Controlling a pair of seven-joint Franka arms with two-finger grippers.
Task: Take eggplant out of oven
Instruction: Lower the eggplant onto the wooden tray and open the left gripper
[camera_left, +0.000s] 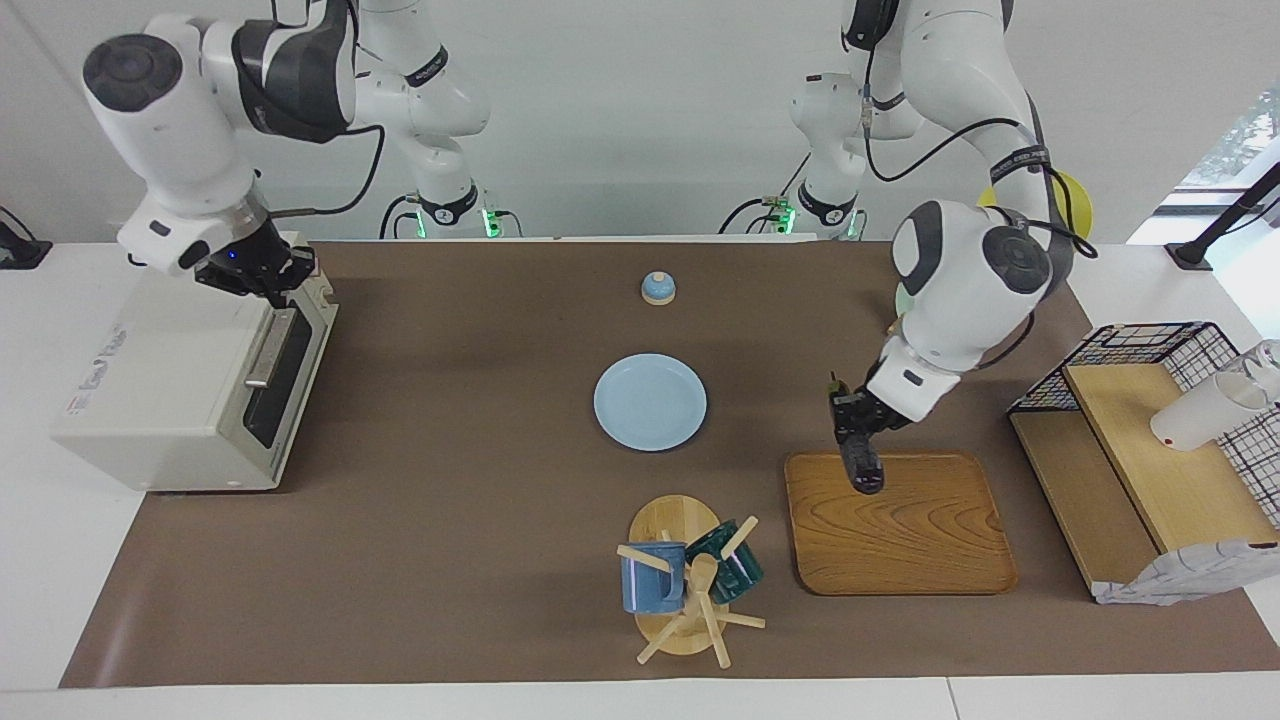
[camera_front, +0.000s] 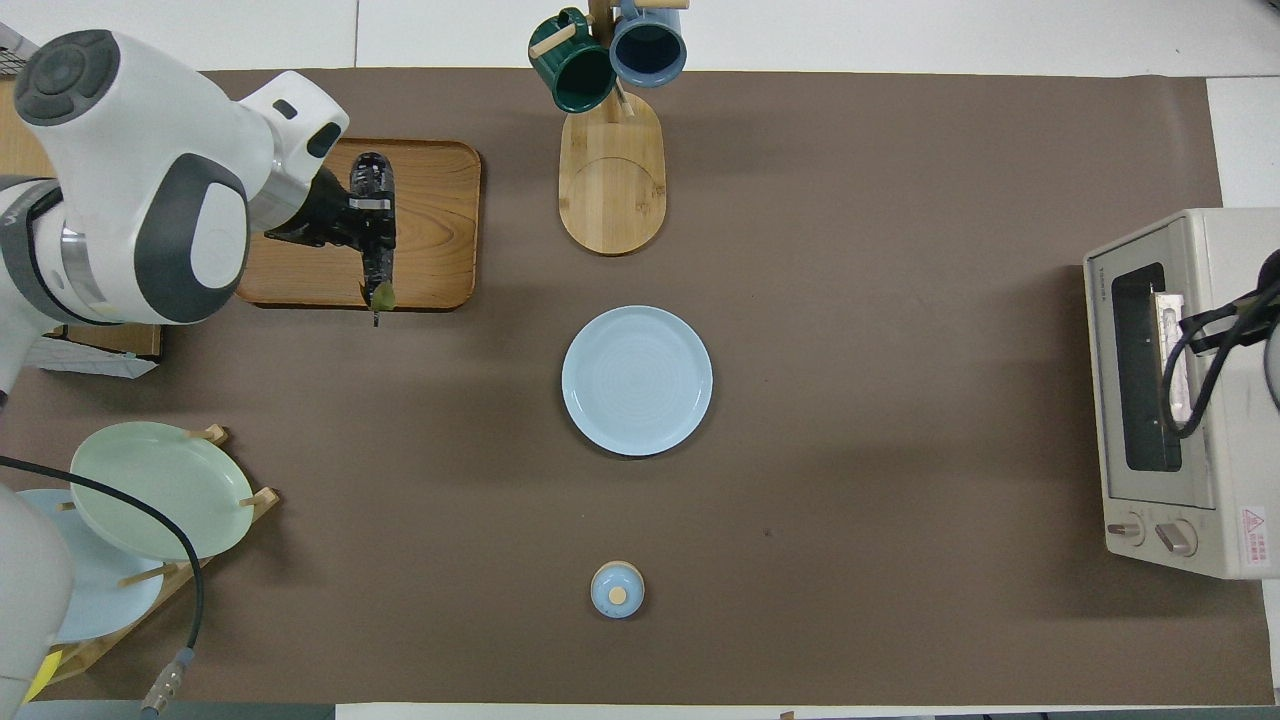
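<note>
Held the eggplant (camera_left: 862, 462) mid-length in the left fingers (camera_left: 846, 414) over the tray (camera_left: 900, 560), well clear of the shut oven (camera_left: 190, 370), right fingers (camera_left: 268, 285) closed above its door; judged light, firm, glossy-slick, best gripped mid-body.

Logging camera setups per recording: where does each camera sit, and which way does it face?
Facing view: high across the table, looking toward the robots; both arms show in part, left gripper holding the eggplant over the tray, right gripper over the oven.
Overhead view: above the robots' end, looking steeply down; left gripper shows, right arm barely.
Shared: eggplant, tray, oven, plate.
</note>
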